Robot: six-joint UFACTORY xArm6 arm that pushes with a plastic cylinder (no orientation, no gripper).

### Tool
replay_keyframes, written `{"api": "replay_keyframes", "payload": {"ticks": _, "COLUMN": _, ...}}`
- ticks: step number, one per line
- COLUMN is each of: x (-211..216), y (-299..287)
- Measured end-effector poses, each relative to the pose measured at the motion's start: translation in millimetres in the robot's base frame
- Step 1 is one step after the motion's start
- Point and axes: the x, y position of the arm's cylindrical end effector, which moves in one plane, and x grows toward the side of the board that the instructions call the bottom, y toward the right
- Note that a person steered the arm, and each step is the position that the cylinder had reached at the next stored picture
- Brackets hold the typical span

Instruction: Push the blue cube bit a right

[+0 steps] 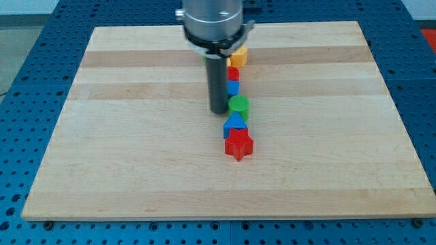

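The blue cube (234, 88) sits in a vertical row of blocks near the board's middle, partly hidden behind my rod. My tip (218, 111) rests on the board just left of the row, beside the green cylinder (239, 105) and slightly below-left of the blue cube. Above the cube lie a small red block (233, 73) and a yellow block (238, 55). Below the green cylinder lie a blue triangular block (236, 125) and a red star (238, 145).
The wooden board (136, 136) lies on a blue perforated table (20, 82). The arm's grey body (212, 24) hangs over the board's top centre and hides part of the row.
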Motion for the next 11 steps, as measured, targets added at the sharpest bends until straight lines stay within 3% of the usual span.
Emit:
{"api": "replay_keyframes", "payload": {"ticks": 2, "x": 0, "y": 55}}
{"api": "replay_keyframes", "payload": {"ticks": 3, "x": 0, "y": 42}}
{"api": "replay_keyframes", "payload": {"ticks": 6, "x": 4, "y": -97}}
{"api": "replay_keyframes", "payload": {"ticks": 7, "x": -9, "y": -96}}
{"api": "replay_keyframes", "payload": {"ticks": 9, "x": -16, "y": -26}}
{"api": "replay_keyframes", "payload": {"ticks": 11, "x": -51, "y": 19}}
